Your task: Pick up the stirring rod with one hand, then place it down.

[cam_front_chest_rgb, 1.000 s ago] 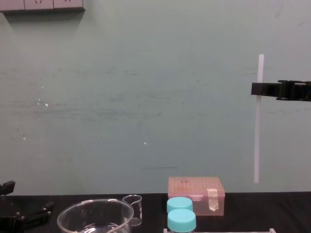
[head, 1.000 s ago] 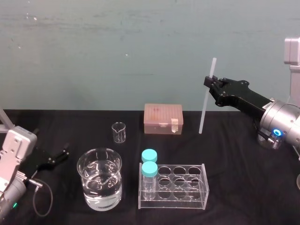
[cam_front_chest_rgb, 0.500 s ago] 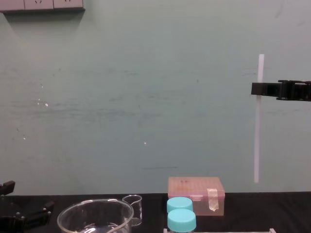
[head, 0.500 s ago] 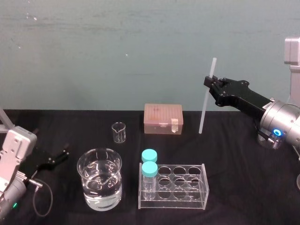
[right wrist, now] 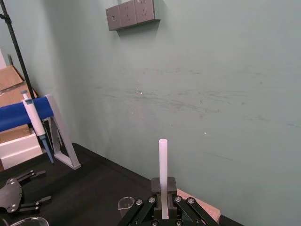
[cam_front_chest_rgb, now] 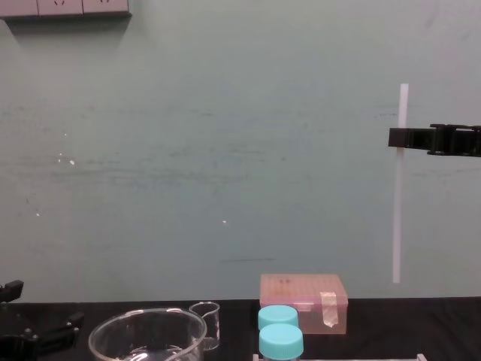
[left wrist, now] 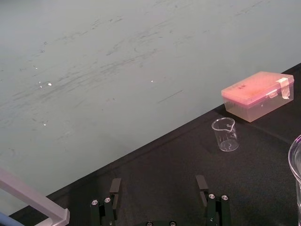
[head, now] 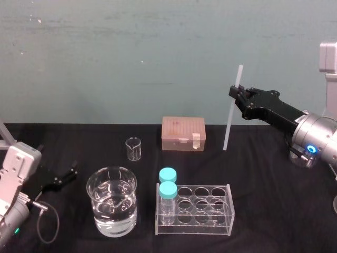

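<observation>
Your right gripper (head: 235, 95) is raised over the right side of the table (head: 263, 174), with its fingers clamped on the stirring rod (head: 230, 113) a short way below the rod's top end. The rod hangs nearly upright with a slight tilt. In the chest view its lower end is in the air, clear of the black tabletop and off to the right of the pink box (head: 183, 134). Your left gripper (head: 66, 176) sits low at the table's left edge, fingers apart and holding nothing, just beside the big beaker of water (head: 112, 207). A small empty beaker (head: 134, 148) stands behind that. A clear rack (head: 202, 211) in front of the box holds two blue-capped jars (head: 168, 183) at its left end
</observation>
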### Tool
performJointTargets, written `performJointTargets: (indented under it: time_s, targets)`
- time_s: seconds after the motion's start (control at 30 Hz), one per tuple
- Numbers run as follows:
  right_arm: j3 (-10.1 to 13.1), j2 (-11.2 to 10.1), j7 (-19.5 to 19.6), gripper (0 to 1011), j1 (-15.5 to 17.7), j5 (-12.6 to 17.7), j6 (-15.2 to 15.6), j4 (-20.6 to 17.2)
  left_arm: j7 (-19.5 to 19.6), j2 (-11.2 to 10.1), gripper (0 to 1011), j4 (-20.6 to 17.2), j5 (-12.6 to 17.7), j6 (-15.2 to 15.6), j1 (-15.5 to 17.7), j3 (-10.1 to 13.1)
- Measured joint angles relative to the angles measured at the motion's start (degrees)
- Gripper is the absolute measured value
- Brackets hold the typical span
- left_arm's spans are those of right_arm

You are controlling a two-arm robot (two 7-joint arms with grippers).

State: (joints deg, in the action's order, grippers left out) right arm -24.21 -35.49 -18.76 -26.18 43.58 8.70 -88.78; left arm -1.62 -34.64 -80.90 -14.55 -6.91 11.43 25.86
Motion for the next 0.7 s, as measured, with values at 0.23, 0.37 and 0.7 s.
performJointTargets:
  time_s: [0.23, 0.37, 0.7]
  targets:
    - [0.0, 0.0, 0.0, 68, 0.0, 0.0, 0.0, 0.0, 0.0, 0.0, 1005, 0.0, 0.0, 0.0, 0.0, 0.0]
    - [0.0, 0.0, 0.0, 68, 0.0, 0.0, 0.0, 0.0, 0.0, 0.0, 1005, 0.0, 0.0, 0.0, 0.0, 0.0]
    - [0.0, 0.0, 0.0, 68, 0.0, 0.0, 0.0, 0.0, 0.0, 0.0, 1005, 0.0, 0.0, 0.0, 0.0, 0.0]
